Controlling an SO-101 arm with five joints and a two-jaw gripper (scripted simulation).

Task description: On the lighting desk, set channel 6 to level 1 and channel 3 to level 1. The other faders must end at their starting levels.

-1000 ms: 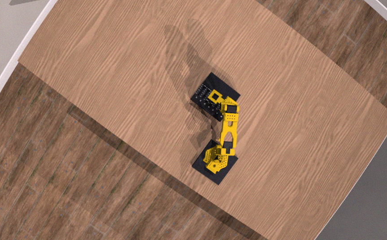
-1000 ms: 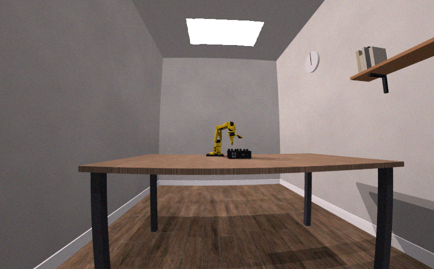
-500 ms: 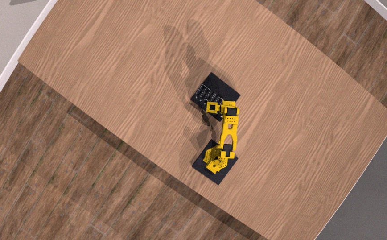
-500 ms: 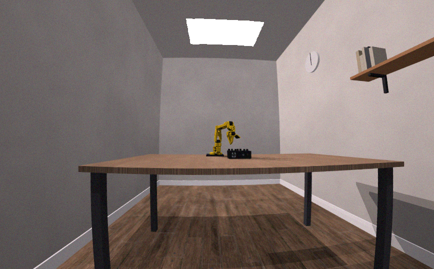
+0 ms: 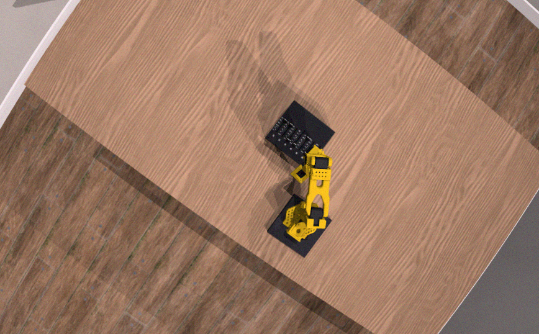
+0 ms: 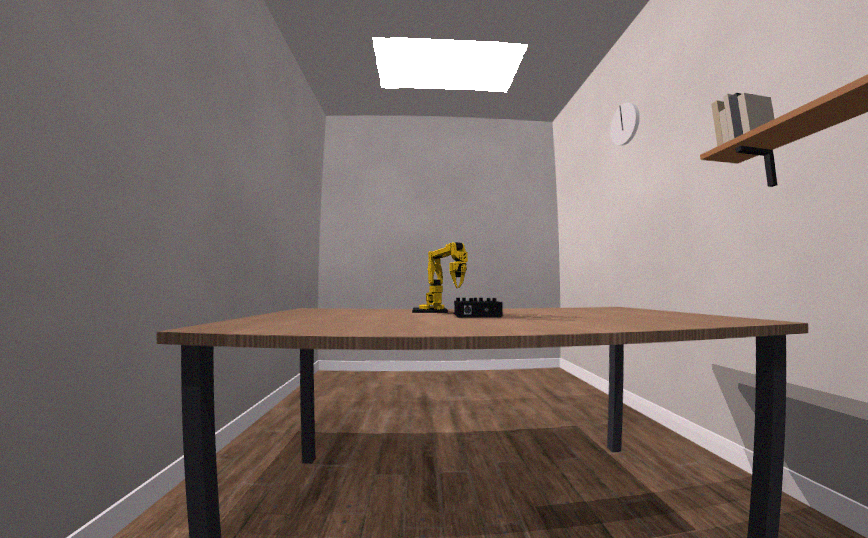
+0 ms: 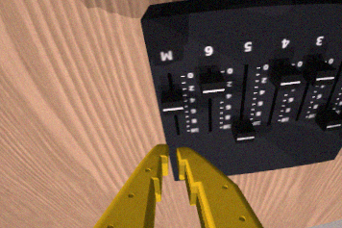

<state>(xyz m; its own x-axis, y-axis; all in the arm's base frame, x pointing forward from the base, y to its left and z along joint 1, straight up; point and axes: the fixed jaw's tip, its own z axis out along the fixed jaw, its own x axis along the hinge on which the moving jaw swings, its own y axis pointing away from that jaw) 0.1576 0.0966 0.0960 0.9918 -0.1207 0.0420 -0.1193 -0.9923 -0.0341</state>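
On the wooden table: one black lighting desk, just ahead of the arm's base plate, sliders marked M, 6, 5, 4, 3 in the wrist view. Gripper: fingers closed on nothing, tips poised at the desk's near edge, below the M and 6 sliders. Step in hand, by judgement: lining up on the channel 6 slider; next move calls for nudging it to level 1, though its present level is hard to read.

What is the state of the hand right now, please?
Hand: closed, holding nothing, hovering just off the near edge of the lighting desk.
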